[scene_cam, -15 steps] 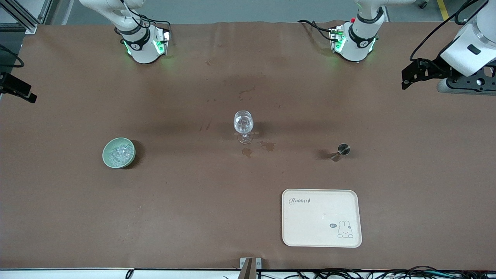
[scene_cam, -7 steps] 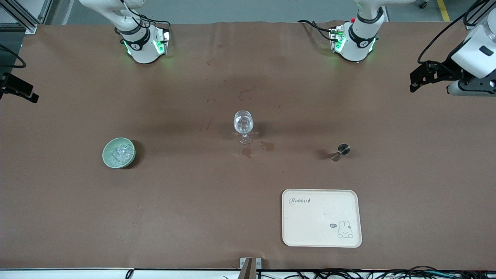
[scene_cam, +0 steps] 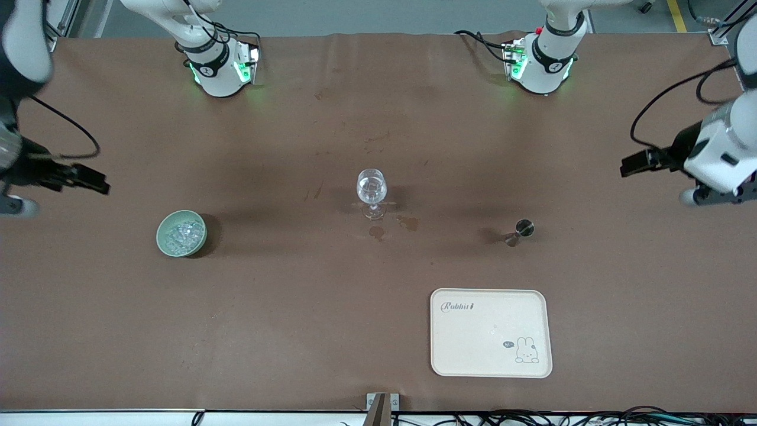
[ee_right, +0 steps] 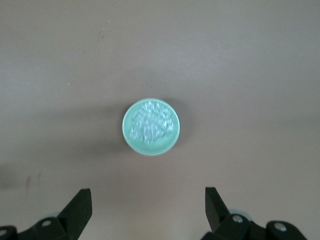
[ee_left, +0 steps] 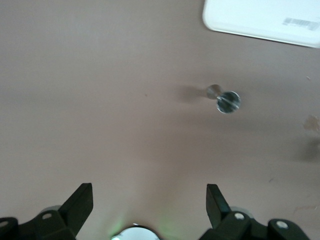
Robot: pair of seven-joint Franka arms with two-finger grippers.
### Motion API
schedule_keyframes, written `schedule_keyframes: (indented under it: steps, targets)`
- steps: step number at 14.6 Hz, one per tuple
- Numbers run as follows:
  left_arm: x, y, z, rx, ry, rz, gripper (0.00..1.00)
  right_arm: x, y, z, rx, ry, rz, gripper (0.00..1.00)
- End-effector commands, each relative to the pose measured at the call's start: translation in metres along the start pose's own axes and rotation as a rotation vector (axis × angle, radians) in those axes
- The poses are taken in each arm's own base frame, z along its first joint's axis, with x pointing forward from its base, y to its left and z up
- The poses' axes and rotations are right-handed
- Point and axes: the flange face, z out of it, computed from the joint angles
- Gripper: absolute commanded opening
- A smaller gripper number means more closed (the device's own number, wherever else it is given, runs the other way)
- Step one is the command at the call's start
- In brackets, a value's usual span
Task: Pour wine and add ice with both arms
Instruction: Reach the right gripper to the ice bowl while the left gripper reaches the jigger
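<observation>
Ice (scene_cam: pixel 182 234), glistening chunks, fills a round green bowl (scene_cam: pixel 164 241); both hands, left hand (ee_left: pixel 149 201) and right hand (ee_right: pixel 148 201), gape empty.

We see a pale green bowl (scene_cam: pixel 181 233) with glistening whitish ice (scene_cam: pixel 182 234), a cream tray (scene_cam: pixel 491 332) printed with a rabbit, on brown table (scene_cam: pixel 295 307).

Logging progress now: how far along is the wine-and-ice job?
Barely begun. Nothing is in hand: the left gripper hangs open above the metal jigger, the right gripper open above the green bowl. The ice still sits in it. Pouring and icing the stemmed glass remain.
</observation>
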Motion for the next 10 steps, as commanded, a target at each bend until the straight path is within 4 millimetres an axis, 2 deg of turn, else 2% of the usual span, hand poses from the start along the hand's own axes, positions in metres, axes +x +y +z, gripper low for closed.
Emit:
schedule_keyframes:
  steps: [1, 3, 6, 10]
  targets:
    - [0.032, -0.009, 0.033, -0.097, -0.069, -0.123, 1.00, 0.000, -0.005, 0.064, 0.014, 0.015, -0.015, 1.00]
    - [0.053, -0.031, 0.064, -0.174, -0.143, -0.233, 1.00, -0.002, -0.011, 0.106, 0.011, 0.034, -0.027, 1.00]
    - [0.081, -0.029, 0.120, -0.222, -0.237, -0.395, 1.00, -0.003, -0.013, 0.163, 0.006, 0.046, -0.076, 1.00]
    - [0.110, -0.019, 0.193, -0.326, -0.381, -0.602, 0.95, -0.011, -0.008, 0.221, -0.001, 0.082, -0.103, 1.00]
